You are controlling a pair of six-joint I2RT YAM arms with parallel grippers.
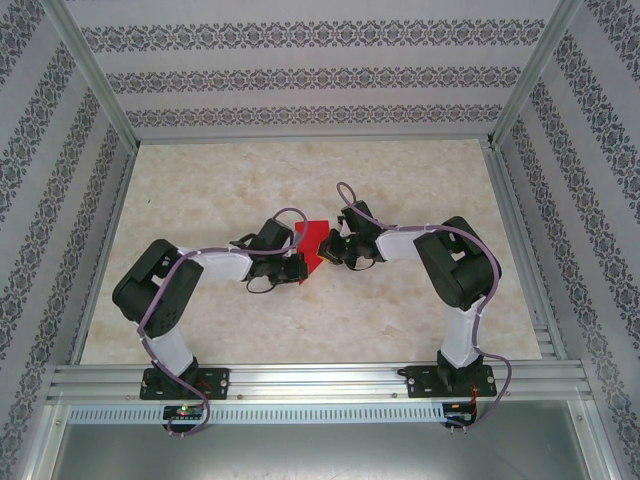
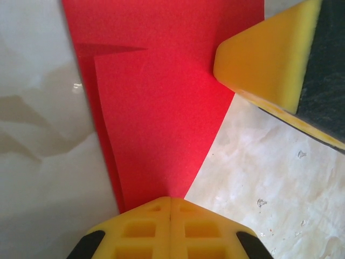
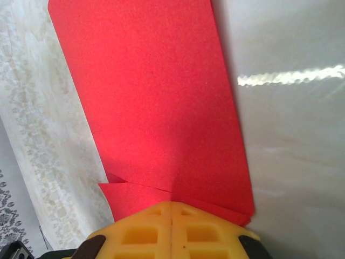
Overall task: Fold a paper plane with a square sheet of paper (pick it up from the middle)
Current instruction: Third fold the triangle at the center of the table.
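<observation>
The red square sheet of paper (image 1: 314, 240) is folded over into overlapping layers and sits mid-table between my two grippers. In the left wrist view the sheet (image 2: 156, 108) narrows toward my left gripper (image 2: 170, 198), whose yellow fingers are shut on its near tip. One yellow finger of the right gripper (image 2: 264, 59) presses the sheet's far right edge there. In the right wrist view the sheet (image 3: 156, 97) spreads away as a long panel with a slanted flap near my right gripper (image 3: 171, 204), which is shut on its lower edge. From above, the left gripper (image 1: 298, 262) and the right gripper (image 1: 330, 250) nearly meet at the paper.
The beige marble-pattern table (image 1: 400, 310) has room on all sides of the arms. Patterned walls and aluminium posts (image 1: 100, 80) enclose it. A metal rail (image 1: 320, 380) runs along the near edge by the arm bases.
</observation>
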